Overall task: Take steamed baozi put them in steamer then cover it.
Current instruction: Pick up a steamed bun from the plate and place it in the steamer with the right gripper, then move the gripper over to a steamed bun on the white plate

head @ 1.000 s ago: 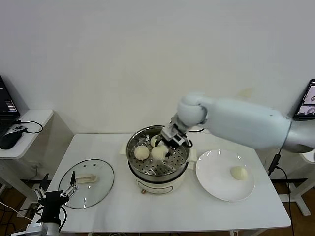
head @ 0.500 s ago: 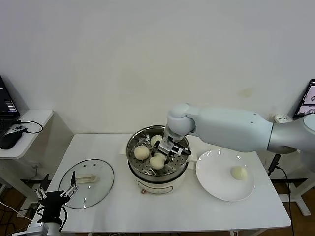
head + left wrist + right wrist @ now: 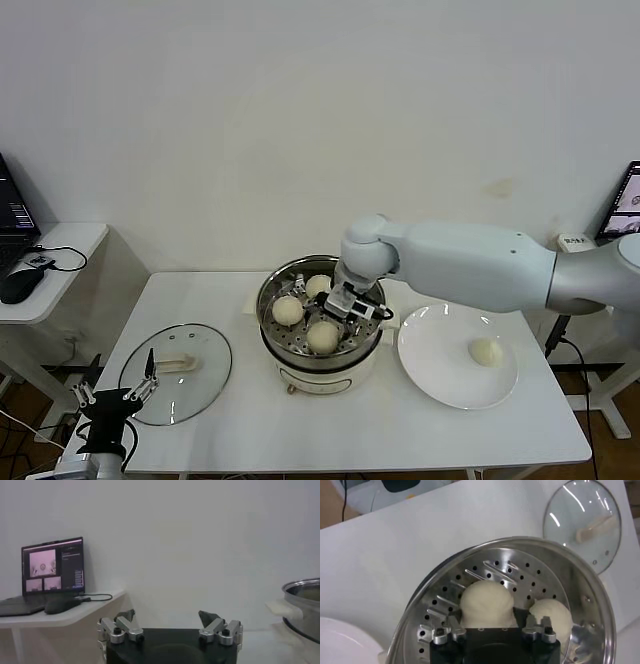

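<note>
From the head we are looking down on the table [image 3: 300,420]; our right wrist is peering closely into the steamer [image 3: 590,605], our left sideways past its rim.

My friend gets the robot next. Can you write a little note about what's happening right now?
Right end effector: open, above the steamer, nothing held.
Left end effector: open, parked high by the table's left front corner.
Done: three baozi lie on the steamer tray.
Left: one baozi on the white plate goes in, then the cover, lying on the table, goes on.
</note>
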Available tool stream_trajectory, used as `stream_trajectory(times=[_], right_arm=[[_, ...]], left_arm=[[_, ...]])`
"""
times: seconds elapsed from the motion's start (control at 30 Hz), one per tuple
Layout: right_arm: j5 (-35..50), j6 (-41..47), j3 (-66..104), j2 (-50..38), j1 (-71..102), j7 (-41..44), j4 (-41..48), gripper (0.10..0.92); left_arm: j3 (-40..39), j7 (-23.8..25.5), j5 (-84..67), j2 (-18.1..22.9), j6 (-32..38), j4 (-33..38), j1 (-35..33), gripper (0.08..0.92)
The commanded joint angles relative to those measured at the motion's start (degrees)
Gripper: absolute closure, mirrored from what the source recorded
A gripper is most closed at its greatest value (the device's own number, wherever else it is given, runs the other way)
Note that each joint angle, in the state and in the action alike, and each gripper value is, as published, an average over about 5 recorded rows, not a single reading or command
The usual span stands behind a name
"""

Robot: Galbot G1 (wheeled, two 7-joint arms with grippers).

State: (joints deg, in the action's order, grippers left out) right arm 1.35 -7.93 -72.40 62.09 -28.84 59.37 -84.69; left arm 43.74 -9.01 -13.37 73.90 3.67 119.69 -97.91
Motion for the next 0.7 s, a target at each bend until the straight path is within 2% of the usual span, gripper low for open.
stream_trajectory(times=[0.03, 0.37, 0.53, 0.7], right_arm=[[1.65, 5.11, 4.31, -7.4, -2.54, 1.68, -1.22, 0.205], [5.71, 22.26, 10.11, -24.66, -2.63, 2.56, -5.85, 0.203], [2.83, 23.21, 10.33, -34.5, 0.64, 3.09, -9.25, 0.203], [-1.38, 21.71, 13.76, -39.56, 7.15, 3.69, -9.24, 0.203]], left_arm=[[0.11, 0.05, -0.07, -0.13, 0.02, 0.07, 0.01, 0.177], [-0.39, 0.16, -0.17, -0.69, -0.09, 0.81, 0.16, 0.177], [-1.16, 0.18, -0.08, -1.11, -0.15, 0.82, 0.45, 0.177], [-1.99, 0.2, 0.08, -1.35, -0.18, 0.77, 0.67, 0.177]])
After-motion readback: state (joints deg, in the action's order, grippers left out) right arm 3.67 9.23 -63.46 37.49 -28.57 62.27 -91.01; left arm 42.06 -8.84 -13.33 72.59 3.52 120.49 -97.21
